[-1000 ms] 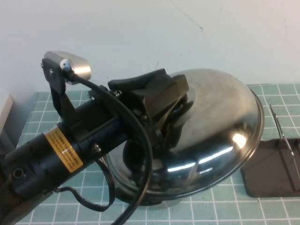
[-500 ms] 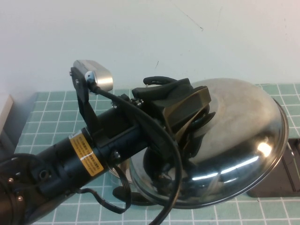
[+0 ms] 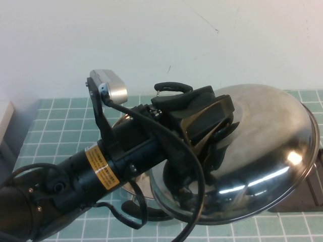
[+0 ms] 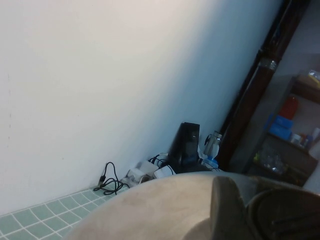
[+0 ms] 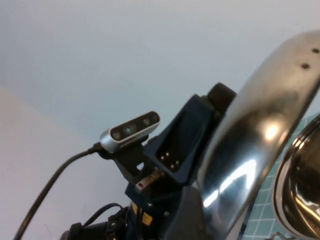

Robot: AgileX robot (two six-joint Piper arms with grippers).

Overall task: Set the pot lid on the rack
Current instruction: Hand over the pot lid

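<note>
Above the counter (image 3: pixel 55 126), left claw (image 3: pixel 214 136) is pinching the pot lid (image 3: pixel 262 146) by its knob, tilted. Rack (image 3: pixel 313 194) is peeking out beneath. Right claw isn't showing.

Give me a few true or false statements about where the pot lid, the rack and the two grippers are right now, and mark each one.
1. The left gripper holds the pot lid by its knob, lifted and tilted. True.
2. The lid rests flat on the pot. False: it is raised above the pot.
3. The rack is mostly hidden behind the lid. True.
4. The right gripper grips the lid's rim. False: the right gripper is not in view.
</note>
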